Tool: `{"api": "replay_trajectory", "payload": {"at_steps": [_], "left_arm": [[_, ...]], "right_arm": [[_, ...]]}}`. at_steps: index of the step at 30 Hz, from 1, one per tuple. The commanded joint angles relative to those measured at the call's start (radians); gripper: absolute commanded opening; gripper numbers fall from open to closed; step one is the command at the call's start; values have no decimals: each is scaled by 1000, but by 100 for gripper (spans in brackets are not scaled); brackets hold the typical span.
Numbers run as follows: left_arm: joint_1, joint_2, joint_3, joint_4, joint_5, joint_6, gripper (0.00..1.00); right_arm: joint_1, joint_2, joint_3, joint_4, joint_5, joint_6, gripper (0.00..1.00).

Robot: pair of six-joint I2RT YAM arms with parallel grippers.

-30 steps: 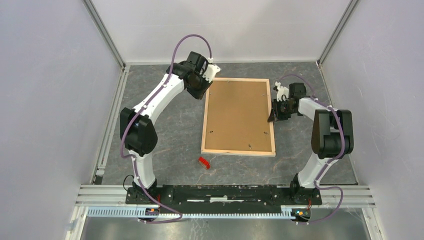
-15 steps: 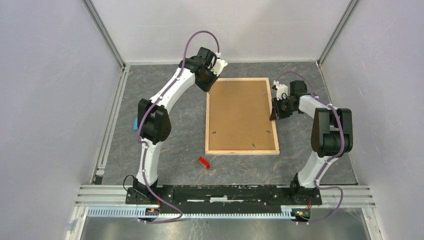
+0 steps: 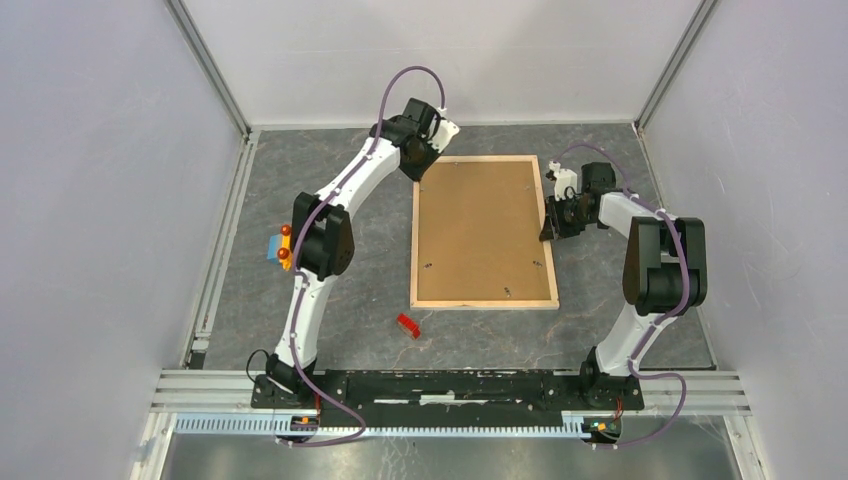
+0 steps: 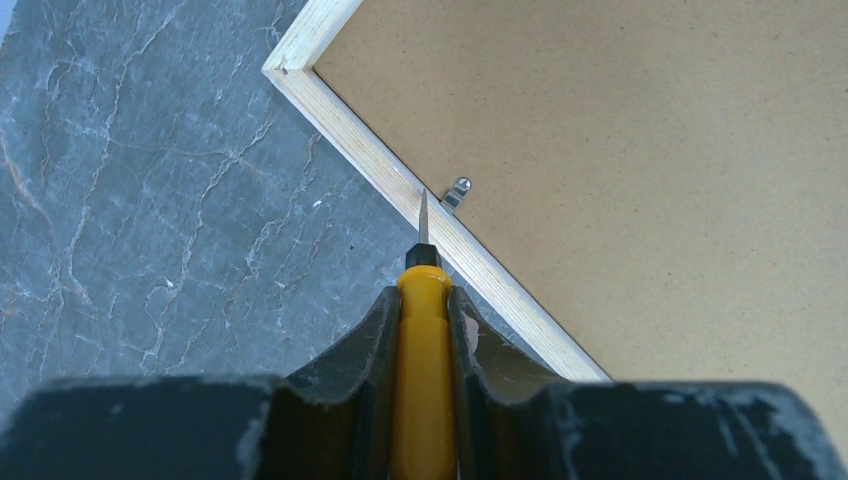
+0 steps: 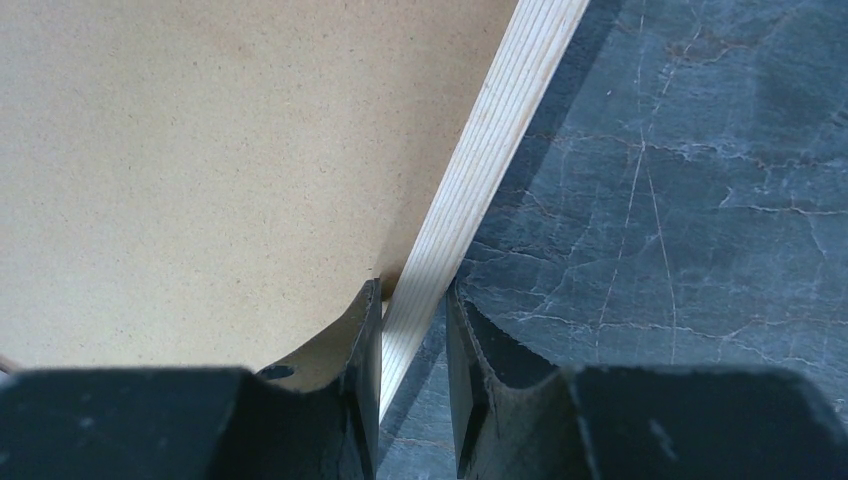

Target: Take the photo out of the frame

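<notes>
The frame (image 3: 414,230) lies face down, its pale wood back edges around a brown backing board (image 3: 482,228). The photo is hidden beneath that board. My left gripper (image 3: 428,160) hangs over the frame's far left corner, shut on a yellow-handled screwdriver (image 4: 423,350). The blade tip rests over the wood rail (image 4: 350,130), just beside a small metal tab (image 4: 456,191). My right gripper (image 3: 549,232) straddles the frame's right rail (image 5: 500,130), which runs between its fingers (image 5: 415,300), with the inner finger over the backing board (image 5: 200,150).
A small red object (image 3: 407,325) lies on the grey mat near the frame's near left corner. A small blue thing (image 3: 271,247) sits by the left arm's elbow. White walls enclose the mat on three sides.
The frame swung square, its near end shifting right. My left arm stretched farther toward the far left corner. The right gripper stayed at the same spot on the right rail.
</notes>
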Motion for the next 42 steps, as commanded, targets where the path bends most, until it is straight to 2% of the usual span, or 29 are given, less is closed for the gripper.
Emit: {"api": "replay_trajectory", "payload": {"at_steps": [1,10,23,32,42], "left_arm": [[-1,16,46,55,-31,44,2],[-2,37,39,64,-28,54,2],[-5,-54,-112,30,13,77,2],[-21,-74,-119,-28,78,76,2],[-42,-66,-109,-81,83,65,2]], "right_arm": [[1,7,-36,16,38,-49,10],[0,15,-34,17,37,-42,10],[0,27,-18,9,39,-34,10],[0,34,-14,16,38,-25,11],[0,26,-20,19,41,-21,12]]}}
